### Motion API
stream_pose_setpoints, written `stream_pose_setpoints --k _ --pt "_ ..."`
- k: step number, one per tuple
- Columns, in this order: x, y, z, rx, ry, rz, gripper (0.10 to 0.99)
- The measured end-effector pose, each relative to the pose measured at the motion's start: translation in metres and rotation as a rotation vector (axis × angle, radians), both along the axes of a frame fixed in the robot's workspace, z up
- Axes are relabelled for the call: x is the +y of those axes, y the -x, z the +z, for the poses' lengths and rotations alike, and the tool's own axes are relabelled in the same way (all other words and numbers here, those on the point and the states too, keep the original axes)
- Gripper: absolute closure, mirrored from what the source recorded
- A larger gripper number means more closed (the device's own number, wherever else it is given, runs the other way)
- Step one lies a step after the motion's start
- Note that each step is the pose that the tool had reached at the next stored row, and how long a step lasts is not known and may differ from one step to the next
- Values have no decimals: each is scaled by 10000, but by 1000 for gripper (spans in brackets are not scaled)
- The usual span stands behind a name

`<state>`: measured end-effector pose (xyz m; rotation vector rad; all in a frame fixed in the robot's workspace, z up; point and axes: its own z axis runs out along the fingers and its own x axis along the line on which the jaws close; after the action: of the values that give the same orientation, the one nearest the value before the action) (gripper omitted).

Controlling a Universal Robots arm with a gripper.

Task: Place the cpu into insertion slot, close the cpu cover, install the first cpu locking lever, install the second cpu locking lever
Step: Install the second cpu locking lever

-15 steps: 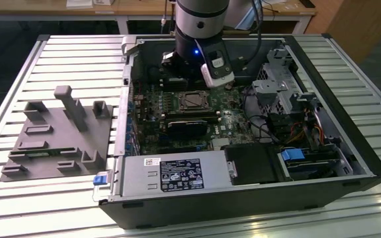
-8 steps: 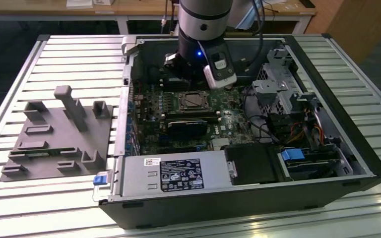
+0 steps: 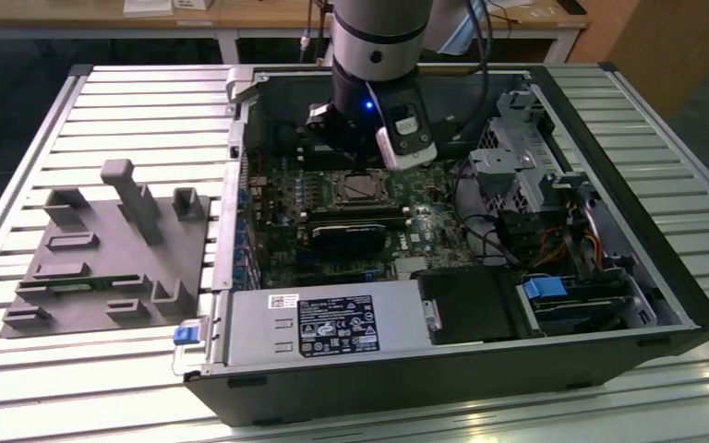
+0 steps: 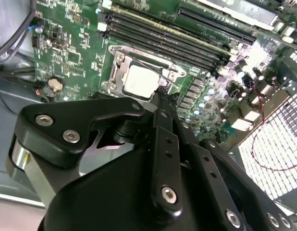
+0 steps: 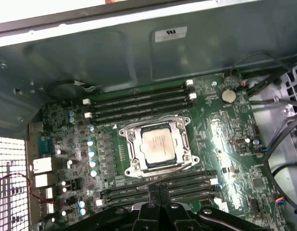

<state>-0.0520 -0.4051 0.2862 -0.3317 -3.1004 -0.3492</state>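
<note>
The cpu [image 5: 159, 146] [image 4: 141, 81] [image 3: 357, 188], a small silver-grey square, lies in the insertion slot [image 5: 135, 167] on the green motherboard. The cpu cover [image 5: 130, 144], a thin metal frame, lies flat around the chip. Thin wire levers [image 5: 153, 121] [image 5: 187, 166] run along two sides of the socket. In the second wrist view one wire [image 4: 158, 65] crosses a corner of the frame. My gripper [image 5: 159, 195] [image 4: 163, 96] is shut, with nothing seen between its black fingers. Its tip hovers just beside the socket's edge, close to the wire. The arm's wrist [image 3: 373, 101] stands over the open case.
Black memory slots [image 5: 139, 103] [image 5: 158, 186] flank the socket on both sides. A black block [image 3: 348, 235], the power supply [image 3: 330, 323] and a drive cage [image 3: 521, 171] crowd the case. Cables [image 5: 278, 139] hang near the board. A grey fixture [image 3: 108, 249] sits at the exterior view's left.
</note>
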Motion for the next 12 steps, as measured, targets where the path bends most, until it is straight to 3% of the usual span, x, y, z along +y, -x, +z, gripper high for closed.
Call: stream_pose_setpoints --k 4,9,12 --pt "20 0 -52 -1 370 -2 984" --pt "26 0 -107 -2 347 35 984" --pt "26 0 -124 -3 221 90 984"
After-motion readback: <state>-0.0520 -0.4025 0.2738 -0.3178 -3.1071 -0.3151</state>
